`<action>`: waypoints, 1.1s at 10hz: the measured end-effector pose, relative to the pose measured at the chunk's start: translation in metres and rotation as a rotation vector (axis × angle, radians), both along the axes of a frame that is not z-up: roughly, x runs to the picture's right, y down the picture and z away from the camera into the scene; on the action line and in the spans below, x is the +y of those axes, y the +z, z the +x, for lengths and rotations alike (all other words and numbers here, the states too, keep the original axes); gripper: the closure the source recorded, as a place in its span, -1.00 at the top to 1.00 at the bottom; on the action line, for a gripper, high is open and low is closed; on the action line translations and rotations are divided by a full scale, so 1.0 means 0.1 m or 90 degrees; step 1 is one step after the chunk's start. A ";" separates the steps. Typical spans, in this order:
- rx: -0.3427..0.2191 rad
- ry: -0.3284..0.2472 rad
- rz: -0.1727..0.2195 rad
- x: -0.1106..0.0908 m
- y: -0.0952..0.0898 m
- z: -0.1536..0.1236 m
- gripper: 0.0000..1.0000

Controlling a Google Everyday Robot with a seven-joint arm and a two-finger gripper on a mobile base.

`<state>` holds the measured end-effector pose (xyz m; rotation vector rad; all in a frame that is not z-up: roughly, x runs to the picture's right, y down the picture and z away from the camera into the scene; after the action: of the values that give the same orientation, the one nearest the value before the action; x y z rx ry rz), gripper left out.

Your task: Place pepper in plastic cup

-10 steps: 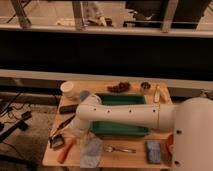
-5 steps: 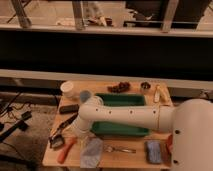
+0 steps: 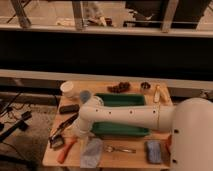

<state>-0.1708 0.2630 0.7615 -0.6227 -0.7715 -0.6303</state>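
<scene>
My dark two-finger claw (image 3: 56,141) hangs spread wide just beside the long, slender orange-red pepper (image 3: 65,150) at the wooden table (image 3: 120,160) corner; light, smooth, probably slippery, so I'd pinch it gently mid-length.

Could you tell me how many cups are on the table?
2: white cup back left, grey cup beside it; the arm may hide more. Gripper sits front left, by the pepper.
</scene>
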 end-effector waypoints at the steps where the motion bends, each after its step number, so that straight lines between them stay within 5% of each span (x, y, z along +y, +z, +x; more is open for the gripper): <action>1: 0.010 -0.018 0.005 0.01 0.01 -0.02 0.60; 6: 0.029 -0.065 0.003 0.03 0.12 -0.06 0.60; 11: 0.038 -0.036 -0.022 0.05 0.21 0.00 0.60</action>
<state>-0.1705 0.2678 0.7826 -0.6938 -0.7119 -0.6488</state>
